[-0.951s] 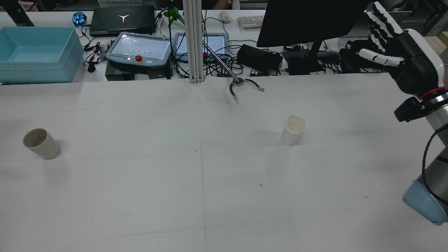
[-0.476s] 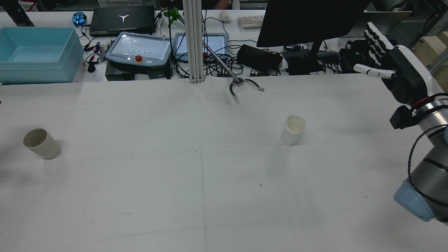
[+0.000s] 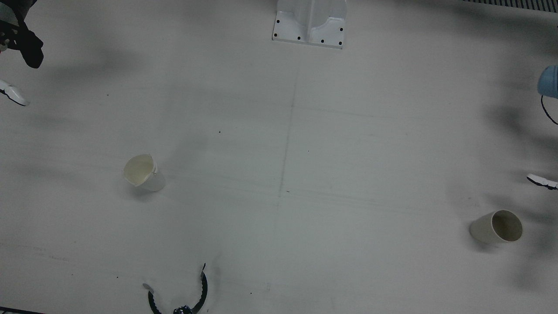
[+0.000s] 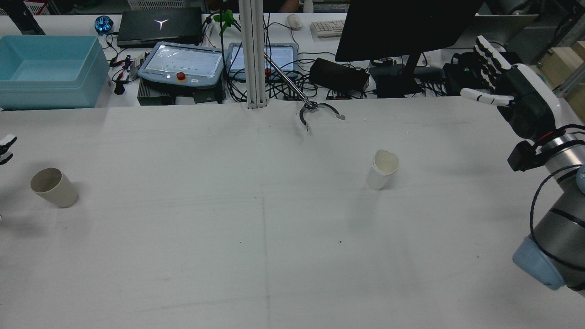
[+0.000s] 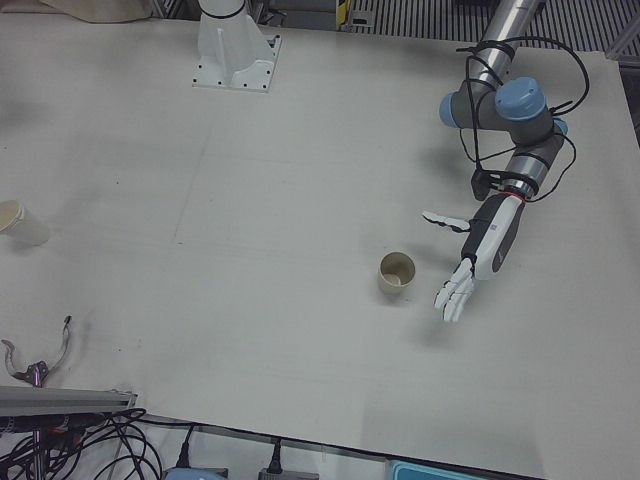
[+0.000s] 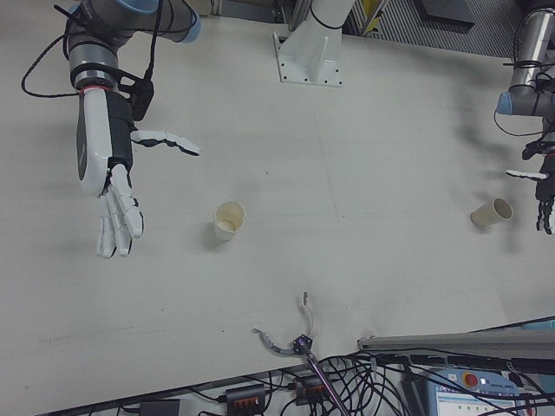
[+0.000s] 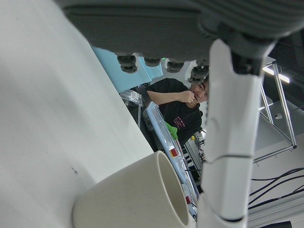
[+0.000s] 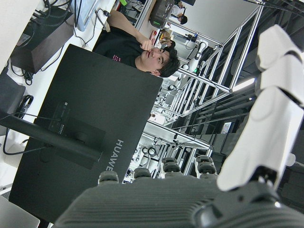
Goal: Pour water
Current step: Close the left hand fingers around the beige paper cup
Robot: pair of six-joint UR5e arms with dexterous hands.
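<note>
White tabletop (image 4: 274, 237), two cups upright and well apart. Beige cup (image 5: 396, 274) just beside left hand (image 5: 483, 250), fingers (image 5: 452, 298) spread, empty. White paper cup (image 6: 229, 219) near right hand (image 6: 106, 169), also splayed, holding nothing.

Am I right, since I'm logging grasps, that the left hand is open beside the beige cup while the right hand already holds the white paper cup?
Not quite. The right hand is open and holds nothing; the right-front view shows the white paper cup standing apart from it. The left hand is indeed open beside the beige cup.
</note>
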